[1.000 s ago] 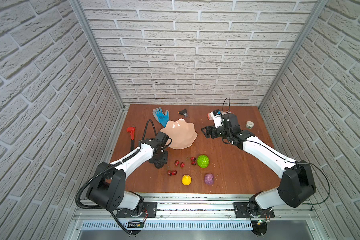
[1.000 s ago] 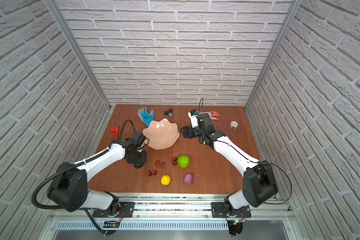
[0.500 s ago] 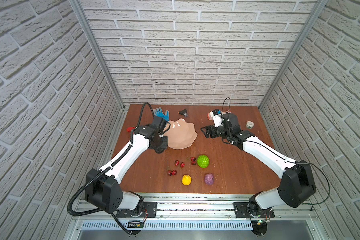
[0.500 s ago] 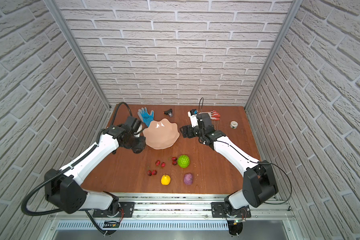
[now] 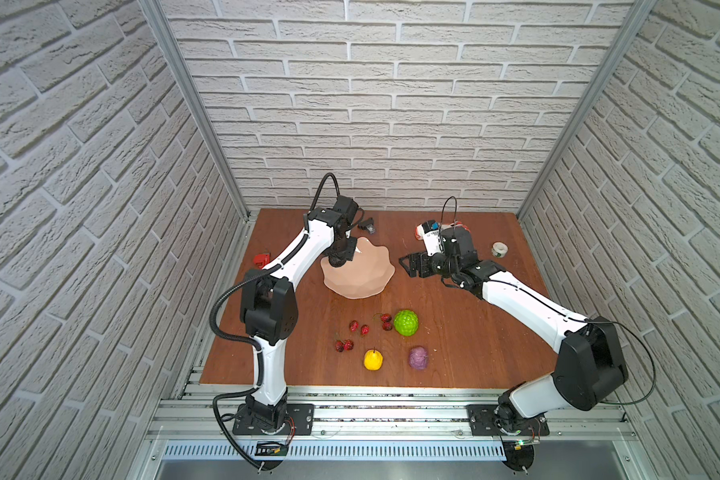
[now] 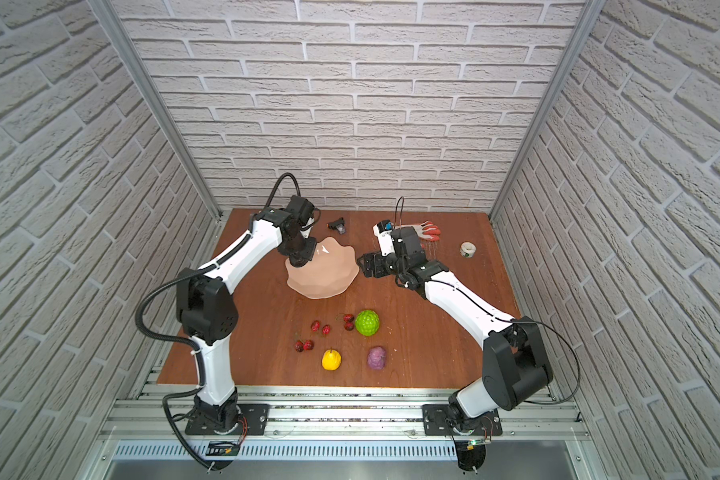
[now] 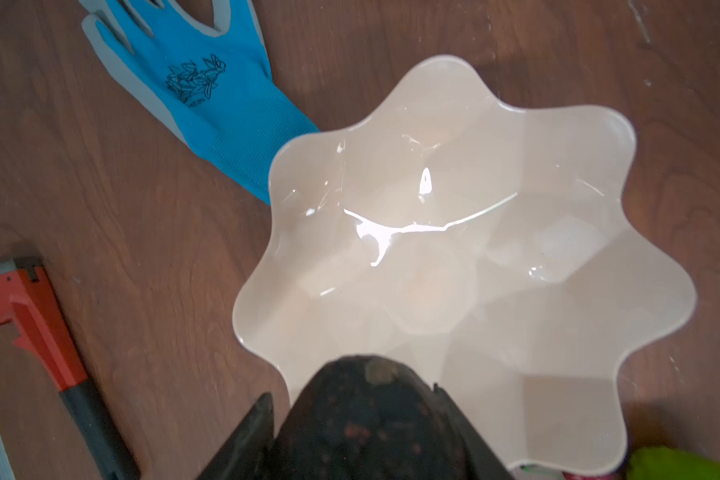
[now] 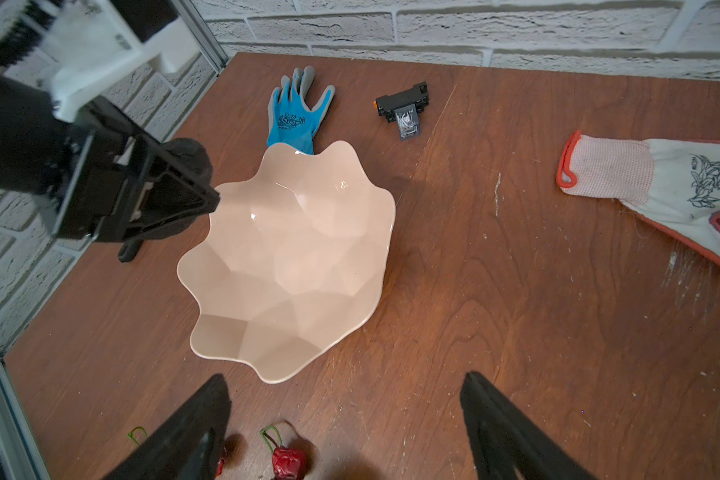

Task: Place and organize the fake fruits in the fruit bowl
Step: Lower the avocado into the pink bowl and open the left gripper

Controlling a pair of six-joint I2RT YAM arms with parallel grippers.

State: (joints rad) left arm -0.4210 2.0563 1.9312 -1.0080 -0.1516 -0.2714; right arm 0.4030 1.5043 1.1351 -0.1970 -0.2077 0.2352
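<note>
My left gripper (image 5: 338, 258) (image 7: 352, 392) is shut on the dark bumpy avocado (image 7: 366, 436) (image 8: 193, 160) and holds it above the left rim of the peach-pink fruit bowl (image 5: 371, 282) (image 6: 329, 278) (image 7: 433, 249) (image 8: 292, 257), which holds nothing. My right gripper (image 5: 408, 266) (image 8: 344, 378) hovers open just right of the bowl, nothing between its fingers. On the table in front lie the green knobbly ball (image 5: 406, 322) (image 6: 367, 322), the yellow pear-like fruit (image 5: 373, 360), the purple lumpy fruit (image 5: 418, 358) and several red berries (image 5: 358, 328) (image 8: 287, 457).
A blue glove (image 7: 208, 83) (image 8: 296, 112) lies behind the bowl. A red-handled tool (image 7: 34, 316) (image 5: 262, 259) lies at the left edge. At the back are a small black relay (image 8: 404, 108), a white-and-orange glove (image 8: 661, 183) and a white tape roll (image 5: 499, 249).
My left arm has risen from the table beside the berries and swung back, bringing the avocado over the bowl's left rim. The right arm has stayed put.
</note>
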